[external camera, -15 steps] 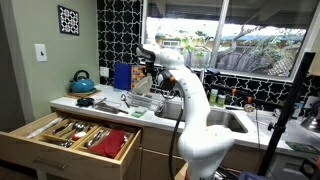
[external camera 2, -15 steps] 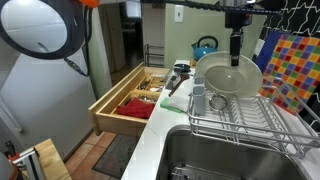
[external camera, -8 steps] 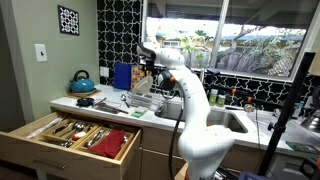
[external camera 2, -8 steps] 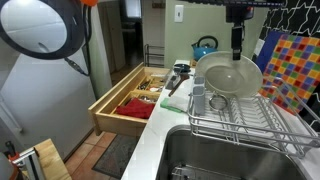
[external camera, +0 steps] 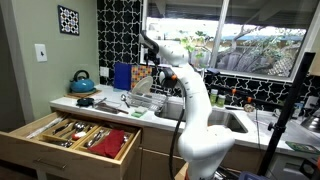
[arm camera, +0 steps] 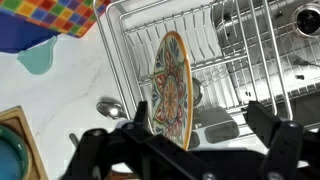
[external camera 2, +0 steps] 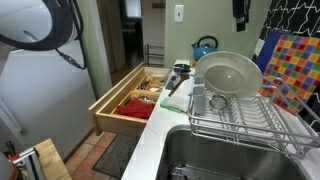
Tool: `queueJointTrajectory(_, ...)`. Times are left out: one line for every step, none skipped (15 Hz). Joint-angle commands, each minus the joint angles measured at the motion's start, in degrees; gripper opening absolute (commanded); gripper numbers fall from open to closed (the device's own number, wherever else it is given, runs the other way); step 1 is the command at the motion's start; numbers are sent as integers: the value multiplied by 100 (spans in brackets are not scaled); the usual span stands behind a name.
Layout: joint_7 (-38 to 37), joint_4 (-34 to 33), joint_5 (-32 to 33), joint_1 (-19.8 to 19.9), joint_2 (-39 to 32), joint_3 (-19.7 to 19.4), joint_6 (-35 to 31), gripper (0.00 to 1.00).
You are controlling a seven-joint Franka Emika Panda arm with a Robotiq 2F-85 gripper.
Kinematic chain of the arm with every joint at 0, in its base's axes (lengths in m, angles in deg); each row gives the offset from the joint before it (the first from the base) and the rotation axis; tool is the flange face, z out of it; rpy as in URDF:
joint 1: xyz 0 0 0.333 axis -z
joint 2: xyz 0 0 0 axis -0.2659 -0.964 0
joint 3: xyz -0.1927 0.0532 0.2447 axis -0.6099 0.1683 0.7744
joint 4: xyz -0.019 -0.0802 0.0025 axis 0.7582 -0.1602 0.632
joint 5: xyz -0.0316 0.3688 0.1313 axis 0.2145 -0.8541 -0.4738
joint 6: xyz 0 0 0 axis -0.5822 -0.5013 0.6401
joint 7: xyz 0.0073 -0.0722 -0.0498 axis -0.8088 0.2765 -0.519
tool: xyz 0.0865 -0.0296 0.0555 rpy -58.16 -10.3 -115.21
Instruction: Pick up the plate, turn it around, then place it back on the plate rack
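The plate [external camera 2: 228, 75] stands upright on its edge in the plate rack [external camera 2: 250, 118], a silvery wire rack beside the sink. In the wrist view the plate [arm camera: 170, 85] shows an orange-brown rim and a colourful patterned face, held in the wire slots of the rack [arm camera: 235, 40]. My gripper [arm camera: 200, 125] hangs above the plate, open and empty, one finger to each side and clear of it. In an exterior view the gripper [external camera 2: 238, 10] is at the top edge, well above the plate.
A teal kettle [external camera 2: 205, 46] stands behind the rack, also in the exterior view [external camera: 82, 81]. An open wooden cutlery drawer [external camera 2: 135, 98] juts out in front of the counter. A sink [external camera 2: 215, 150] lies beside the rack. A colourful checked board leans against the wall nearby.
The gripper has risen straight up from just above the plate's rim towards the top of the exterior view. The plate stays upright in the rack.
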Motion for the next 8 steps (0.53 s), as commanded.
queueJointTrajectory(-657,-76,-48,4,184,-66,419,100)
queueJointTrajectory(-837,-65,-10,-17,238,-90,582,100)
queueJointTrajectory(-1021,-31,-30,-10,313,-88,749,100)
queueJointTrajectory(-1225,-21,-10,-18,362,-109,886,100)
queueJointTrajectory(-1398,9,-10,-29,424,-114,1084,100)
queueJointTrajectory(-1563,48,-25,-36,483,-100,1072,100)
queueJointTrajectory(-1607,82,-95,-11,542,-50,1190,100)
queueJointTrajectory(-1644,121,-75,-27,588,-45,1234,100)
